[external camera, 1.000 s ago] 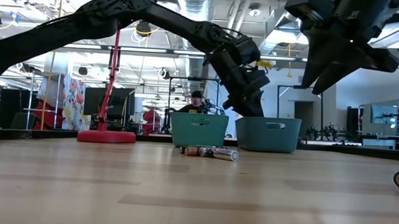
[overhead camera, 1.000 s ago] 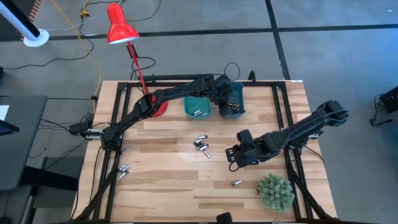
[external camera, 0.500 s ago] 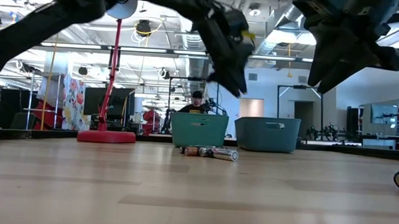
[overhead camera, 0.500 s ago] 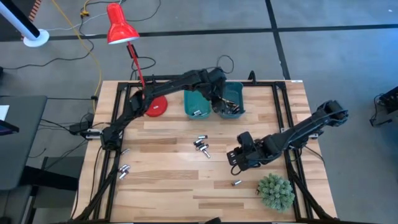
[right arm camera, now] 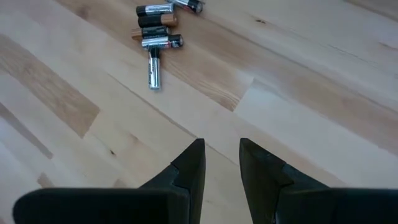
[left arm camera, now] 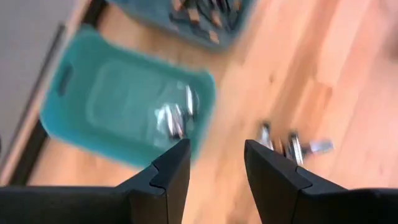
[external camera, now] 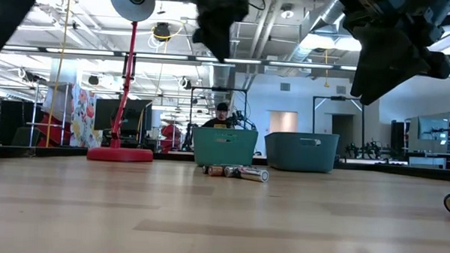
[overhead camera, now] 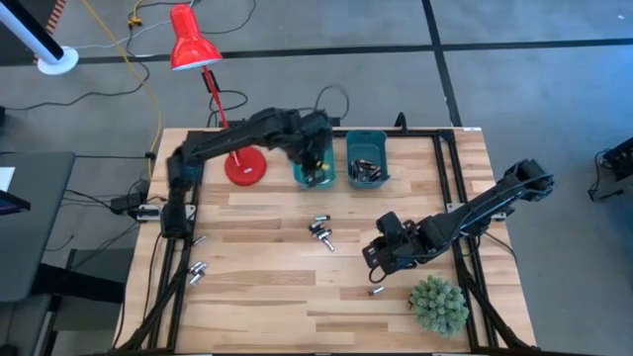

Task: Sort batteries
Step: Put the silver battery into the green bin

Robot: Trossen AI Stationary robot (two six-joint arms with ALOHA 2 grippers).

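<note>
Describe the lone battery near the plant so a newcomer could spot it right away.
Start at the spiky green plant in the table's front right corner. Just left of it, on bare wood, lies one small battery, below the right end effector. Unlike the batteries in the cluster at mid-table, it lies entirely alone, touching nothing.

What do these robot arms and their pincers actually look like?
Both arms are black, built of slim jointed segments with bulkier blocks at the joints. The left gripper and the right gripper each end in two flat, dark, angular fingers. Small markings are visible on the grippers.
</note>
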